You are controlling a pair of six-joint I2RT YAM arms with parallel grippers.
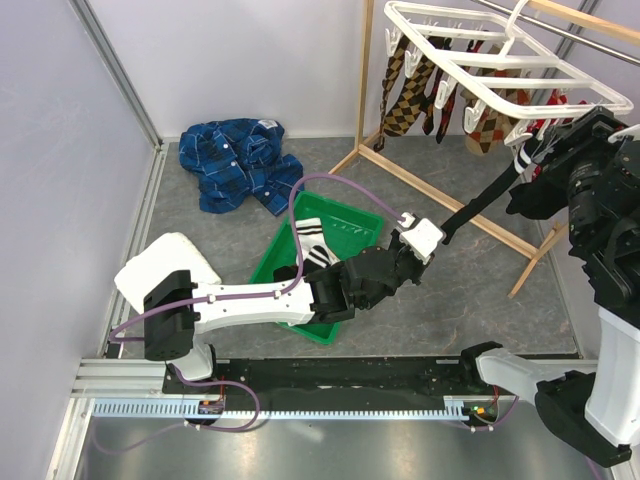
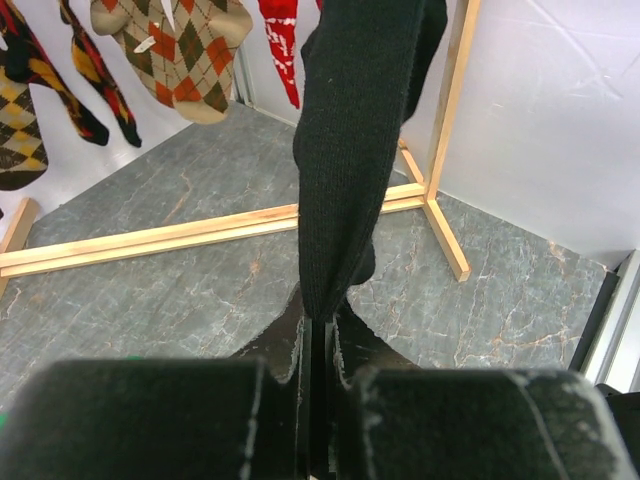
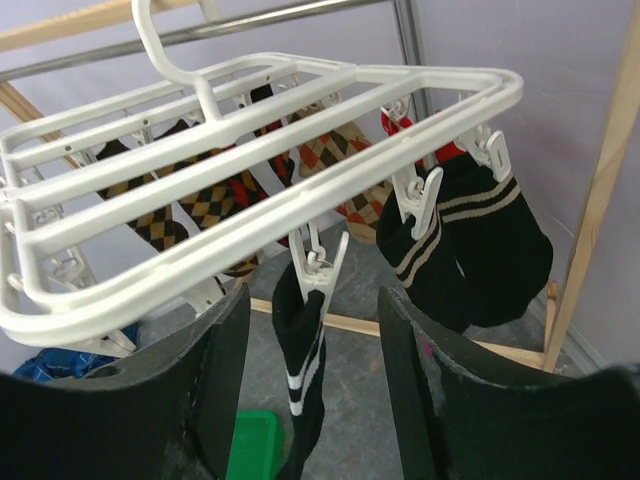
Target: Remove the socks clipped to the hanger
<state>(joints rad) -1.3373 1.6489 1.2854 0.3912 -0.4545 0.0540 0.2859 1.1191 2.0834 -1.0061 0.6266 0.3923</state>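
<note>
The white grid hanger (image 1: 500, 60) hangs at the back right with several socks clipped under it, brown argyle socks (image 1: 405, 100) among them. My left gripper (image 1: 440, 235) is shut on the lower end of a black sock (image 1: 490, 200), which stretches taut up to the hanger. In the left wrist view the sock (image 2: 350, 150) rises from the shut gripper (image 2: 322, 330). My right gripper (image 3: 312, 298) is open under the hanger (image 3: 250, 160), its fingers on either side of a white clip (image 3: 325, 265) holding a black sock with white stripes (image 3: 300, 350). The right gripper (image 1: 533, 155) sits at the hanger's near edge.
A green bin (image 1: 350, 222) below the left arm holds a white sock with black stripes (image 1: 312, 240). A blue plaid shirt (image 1: 240, 160) lies at the back. The wooden pole stand (image 1: 440, 200) carries the hanger. Black socks with tan stripes (image 3: 480, 230) hang right of my right gripper.
</note>
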